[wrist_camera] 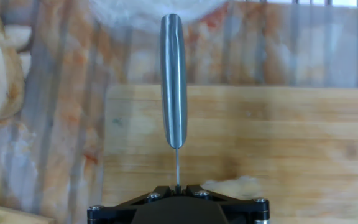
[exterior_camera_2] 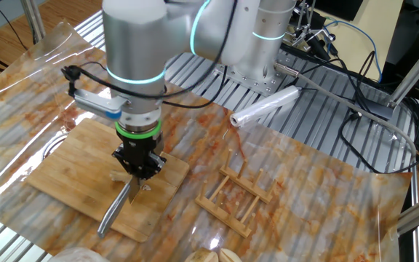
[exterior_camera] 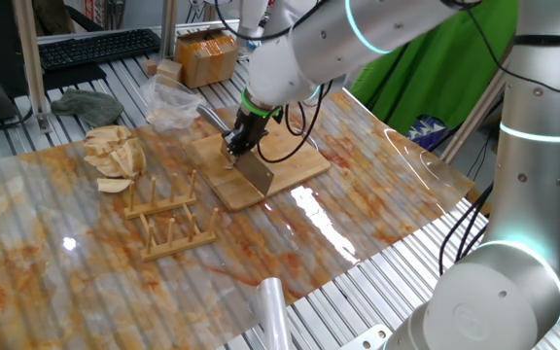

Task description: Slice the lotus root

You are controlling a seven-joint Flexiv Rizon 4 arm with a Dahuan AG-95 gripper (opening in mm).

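A heap of pale wedges (exterior_camera: 113,156) lay toward the table's left edge. On the cutting board (exterior_camera: 290,160) mid-table, the claw (exterior_camera: 236,142) was clamped shut on the knife (exterior_camera: 253,173), blade edge down. The lotus root (wrist_camera: 238,185), a small pale chunk beside the blade, looked light, crisp and prone to skidding; it would need pinning by its end.

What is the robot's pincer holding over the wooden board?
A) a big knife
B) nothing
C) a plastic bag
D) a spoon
A: the pincer is shut on the knife, whose steel handle sticks out over the cutting board.
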